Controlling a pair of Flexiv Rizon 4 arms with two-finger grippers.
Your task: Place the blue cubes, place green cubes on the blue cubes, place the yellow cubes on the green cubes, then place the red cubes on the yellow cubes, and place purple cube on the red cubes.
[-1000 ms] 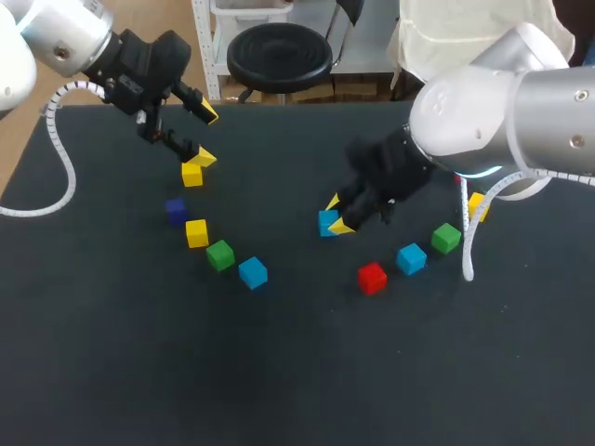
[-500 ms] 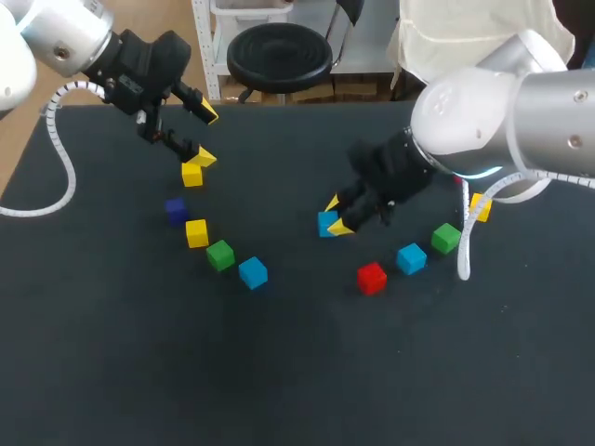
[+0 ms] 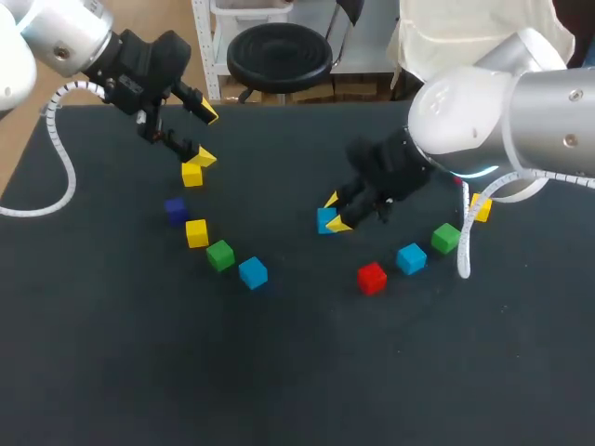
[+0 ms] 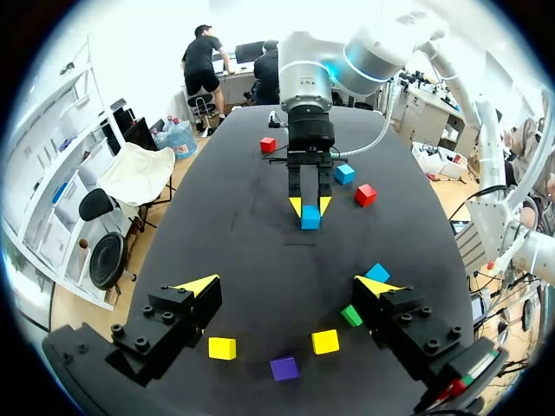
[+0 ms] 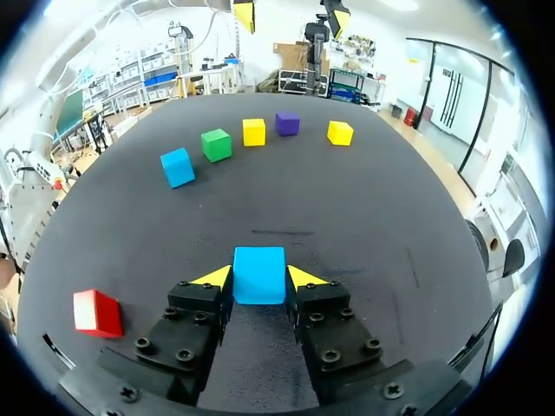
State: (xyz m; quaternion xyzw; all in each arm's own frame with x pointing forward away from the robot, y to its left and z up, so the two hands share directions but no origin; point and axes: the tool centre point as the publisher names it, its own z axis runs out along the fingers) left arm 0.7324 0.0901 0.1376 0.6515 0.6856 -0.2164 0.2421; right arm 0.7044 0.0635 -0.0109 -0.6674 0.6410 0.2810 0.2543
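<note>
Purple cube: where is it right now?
Head view, left side: the purple cube lies on the table between the far yellow cube and the near yellow cube, touching neither, close to the left gripper.

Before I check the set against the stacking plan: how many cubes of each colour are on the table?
blue cubes: 3
green cubes: 2
yellow cubes: 3
red cubes: 2
purple cube: 1
Total: 11
</note>
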